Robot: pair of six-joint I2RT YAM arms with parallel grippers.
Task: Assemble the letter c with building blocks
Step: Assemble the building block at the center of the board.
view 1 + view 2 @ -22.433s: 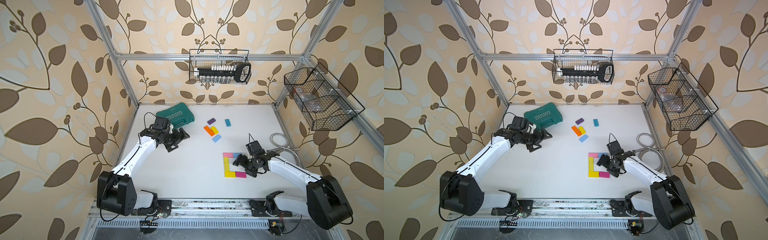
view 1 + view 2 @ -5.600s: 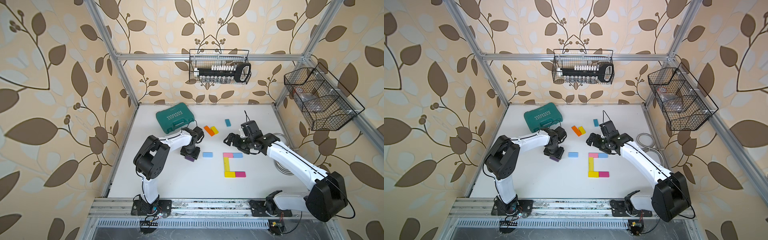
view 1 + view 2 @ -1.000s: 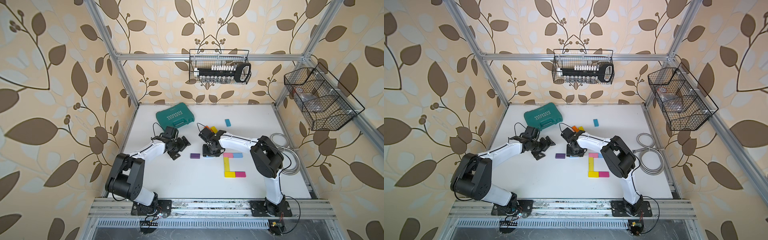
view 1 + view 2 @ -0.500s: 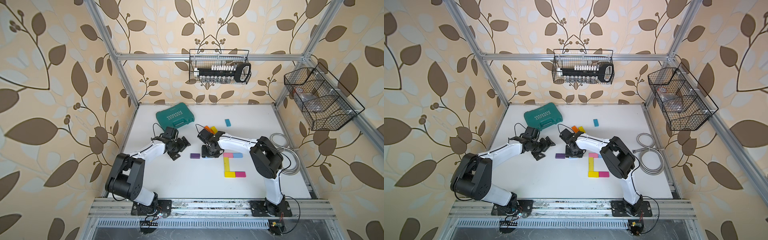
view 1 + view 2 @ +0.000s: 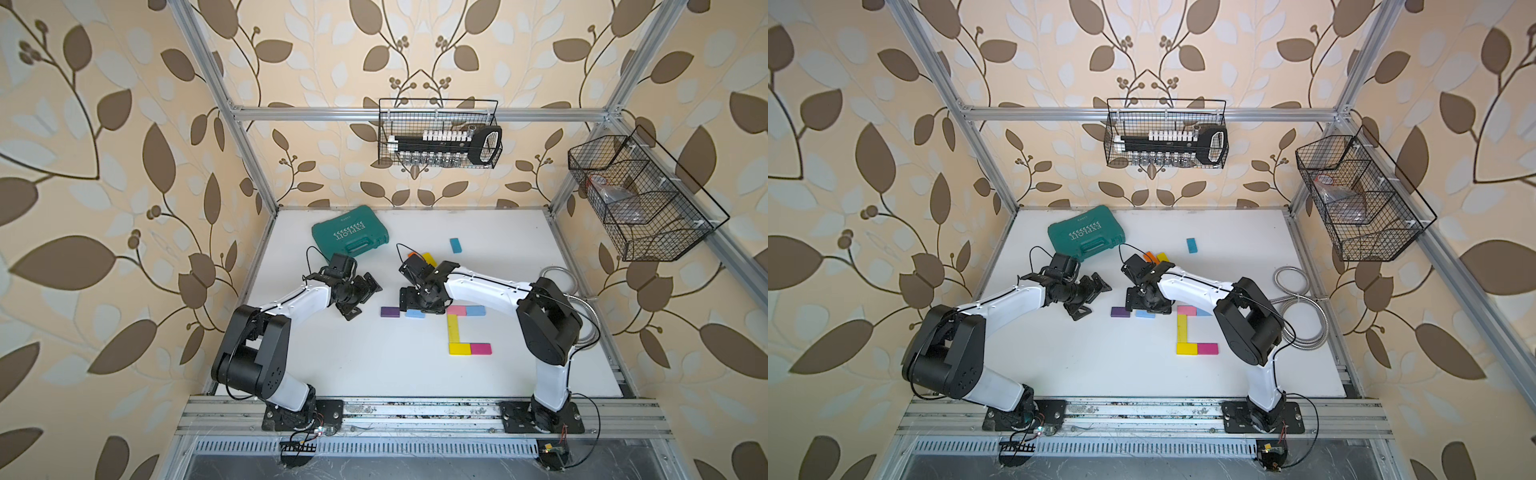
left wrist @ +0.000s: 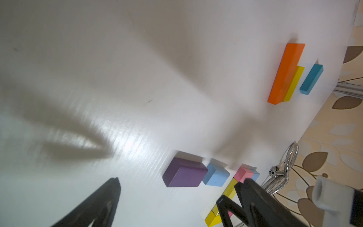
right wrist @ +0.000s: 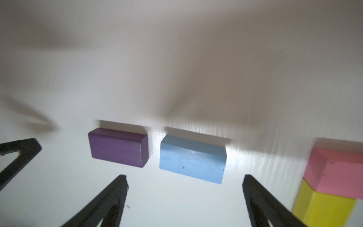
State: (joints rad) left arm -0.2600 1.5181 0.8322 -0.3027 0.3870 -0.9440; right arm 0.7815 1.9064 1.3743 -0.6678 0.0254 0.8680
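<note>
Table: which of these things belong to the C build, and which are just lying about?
Job: purple block, light blue block, part-built C, teal block, orange block, spare yellow block.
Lying about: green case, metal hose, back wire basket, side wire basket.

Robot lab cell: alu frame [image 5: 311, 113], wallpaper panels [image 5: 104, 124], wire basket [image 5: 660, 243].

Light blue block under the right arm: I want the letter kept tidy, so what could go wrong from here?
The purple block lies just beside the light blue block, so the open jaws may catch or nudge it when closing.
The pink block and yellow block sit close; a careless slide could knock them askew.
</note>
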